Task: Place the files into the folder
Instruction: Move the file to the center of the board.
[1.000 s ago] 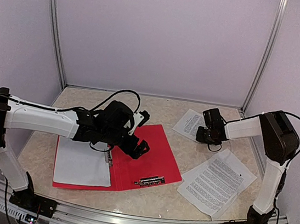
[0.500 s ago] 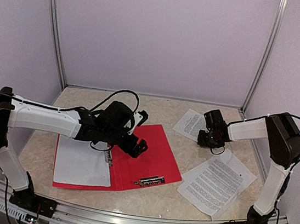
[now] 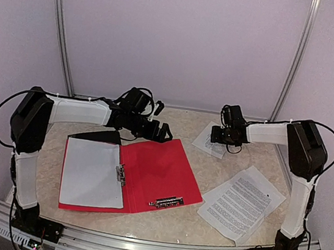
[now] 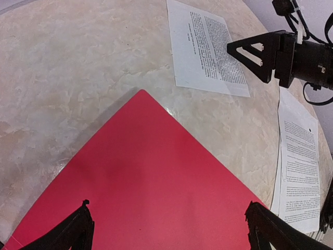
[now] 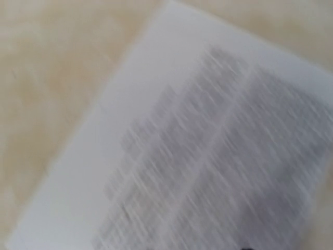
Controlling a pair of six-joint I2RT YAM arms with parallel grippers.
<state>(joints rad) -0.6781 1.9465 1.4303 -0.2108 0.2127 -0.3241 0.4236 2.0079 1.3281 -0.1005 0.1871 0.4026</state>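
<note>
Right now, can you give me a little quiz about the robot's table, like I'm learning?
1. True or false: the folder lies shut.
2. Which gripper is nearest the far printed sheet? A left, B right.
3. Fill in: the white sheet lies inside a folder coloured ____.

Key: 1 false, it lies open. 2 B, the right gripper. 3 red.

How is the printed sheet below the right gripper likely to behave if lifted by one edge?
The printed sheet looks like one thin page lying flat, so it would probably flop and weigh little. The smooth-looking table may let it slide when pushed.
</note>
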